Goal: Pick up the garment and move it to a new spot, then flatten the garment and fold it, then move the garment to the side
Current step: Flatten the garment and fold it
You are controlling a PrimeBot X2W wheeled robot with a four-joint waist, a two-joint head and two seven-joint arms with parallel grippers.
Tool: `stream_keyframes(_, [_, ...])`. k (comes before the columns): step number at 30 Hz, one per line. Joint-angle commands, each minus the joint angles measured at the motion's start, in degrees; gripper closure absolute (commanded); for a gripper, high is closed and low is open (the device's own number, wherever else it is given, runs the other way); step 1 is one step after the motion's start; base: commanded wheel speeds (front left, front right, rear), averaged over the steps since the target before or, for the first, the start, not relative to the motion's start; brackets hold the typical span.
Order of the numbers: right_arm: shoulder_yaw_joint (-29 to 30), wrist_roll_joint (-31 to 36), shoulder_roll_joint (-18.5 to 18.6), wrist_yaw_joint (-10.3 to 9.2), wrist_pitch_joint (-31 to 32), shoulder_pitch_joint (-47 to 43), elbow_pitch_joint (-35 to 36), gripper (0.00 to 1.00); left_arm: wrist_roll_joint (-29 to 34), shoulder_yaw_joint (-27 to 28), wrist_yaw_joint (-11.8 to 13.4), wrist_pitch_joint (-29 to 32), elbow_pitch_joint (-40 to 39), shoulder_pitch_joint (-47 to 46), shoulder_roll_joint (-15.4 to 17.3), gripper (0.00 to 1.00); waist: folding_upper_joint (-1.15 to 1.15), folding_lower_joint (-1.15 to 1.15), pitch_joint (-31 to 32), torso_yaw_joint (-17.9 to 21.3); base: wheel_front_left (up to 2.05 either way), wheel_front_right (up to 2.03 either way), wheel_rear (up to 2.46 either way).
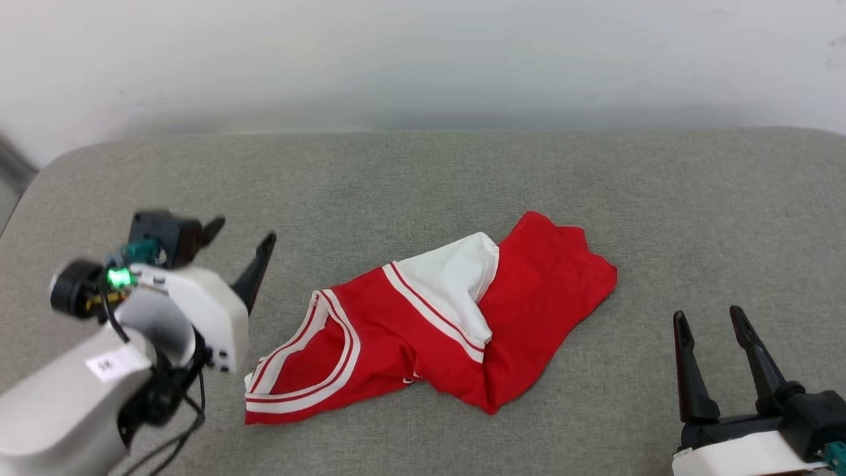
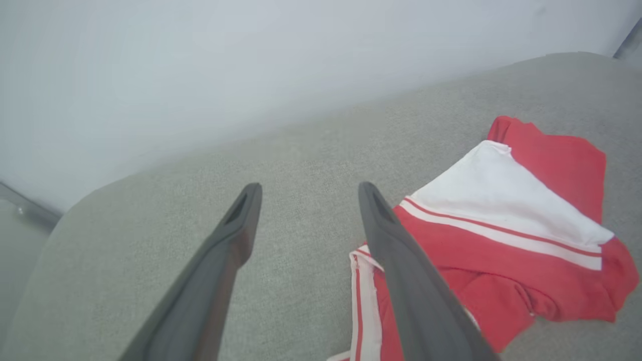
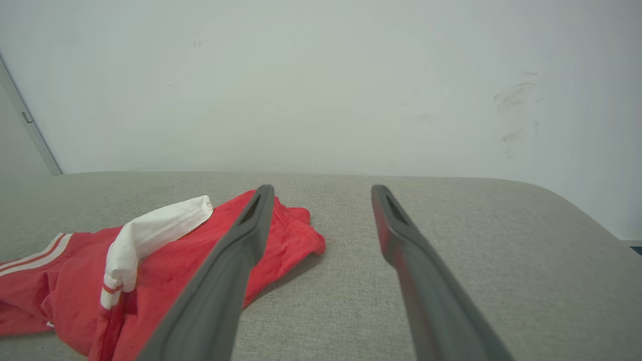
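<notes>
Well, my left gripper [image 1: 241,233] has its two dark fingers spread wide with only grey fabric between them; it has hold of nothing. It sits off the left end of the garment [image 1: 529,297], a strip of bare surface between the fingertips and the cloth in the head view. In the left wrist view, one finger [image 2: 401,260] covers part of the striped trim, and I cannot tell from that angle whether it touches it. A small green light [image 1: 119,276] glows on that wrist, a white label [image 1: 109,363] is stuck on the forearm, and a dark cable [image 1: 192,423] loops below it.

My right gripper [image 1: 708,316] is low at the right, fingers equally wide apart and empty, with bare fabric between it and the garment's nearest red edge. In the right wrist view, its left finger [image 3: 225,271] crosses in front of the red cloth.

The garment lies crumpled near the middle of the grey padded surface [image 1: 423,178], one white sleeve [image 1: 456,277] flopped over the red body and the striped opening [image 1: 330,350] turned toward my left side. Behind it all is a pale wall [image 1: 423,59], which carries faint scuff marks [image 3: 511,100].
</notes>
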State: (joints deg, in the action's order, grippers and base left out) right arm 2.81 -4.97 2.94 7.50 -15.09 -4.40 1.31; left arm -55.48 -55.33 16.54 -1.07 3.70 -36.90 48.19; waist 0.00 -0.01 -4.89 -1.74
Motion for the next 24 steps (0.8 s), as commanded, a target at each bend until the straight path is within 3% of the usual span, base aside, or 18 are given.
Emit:
stream_keyframes(1, [-0.17,0.19,-0.13,-0.02,-0.12,0.78,0.25,0.0,0.93,0.37,-0.18,1.36,-0.95,-3.03,0.21,0.0,0.0,0.01,-0.53,0.43,0.0,0.0,0.0])
stream_keyframes(11, [-0.65,0.16,-0.12,-0.02,-0.12,3.56,1.04,0.0,1.52,-1.86,-7.22,15.86,0.29,-18.03,-3.55,0.0,0.0,0.01,-5.38,3.62,0.0,0.0,0.0])
stream_keyframes(18, [-1.05,0.01,-0.12,-0.02,-0.11,6.1,1.41,0.0,-1.83,-6.13,-14.25,30.61,6.09,-25.71,-8.36,0.0,0.0,0.01,-10.33,5.81,0.0,0.0,0.0])
stream_keyframes(24, [-1.68,0.16,-0.13,-0.02,-0.12,8.7,1.63,0.0,-3.16,-9.61,-18.73,39.23,12.9,-29.37,-11.9,0.0,0.0,0.01,-14.51,7.56,0.0,0.0,0.0])
